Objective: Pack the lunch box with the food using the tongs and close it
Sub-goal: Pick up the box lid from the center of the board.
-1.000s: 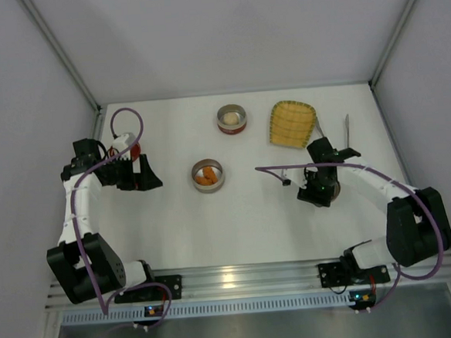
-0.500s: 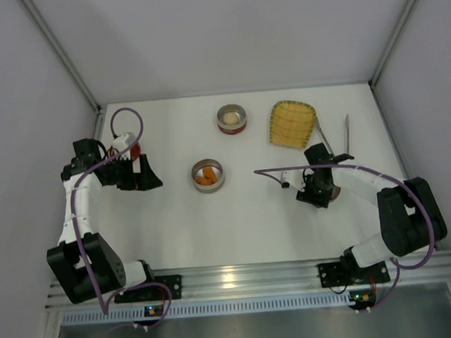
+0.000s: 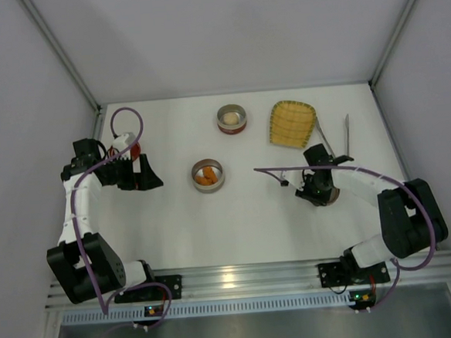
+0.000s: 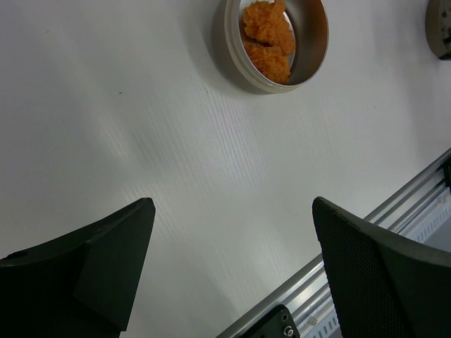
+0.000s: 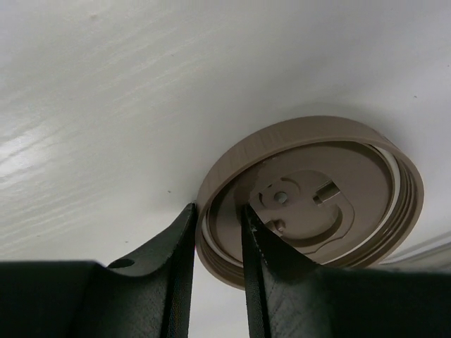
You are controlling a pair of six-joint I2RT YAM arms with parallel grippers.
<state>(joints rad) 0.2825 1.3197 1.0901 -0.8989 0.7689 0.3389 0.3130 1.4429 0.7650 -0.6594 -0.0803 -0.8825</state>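
Note:
Two round metal tins of the lunch box stand mid-table. One holds the orange chunks of food, the other the whitish lump. The silver tongs lie on the table right of the yellow tray. My right gripper is down on a brown round lid, one finger outside its rim and one inside, shut on the rim. My left gripper hangs wide open at the left, holding nothing.
A yellow woven tray lies at the back right. A small red object sits behind the left wrist. The aluminium rail runs along the near table edge. White walls close in the sides and back.
The right gripper's jaws have narrowed onto the lid's rim, and its wrist has shifted slightly to the left. The left arm has not moved.

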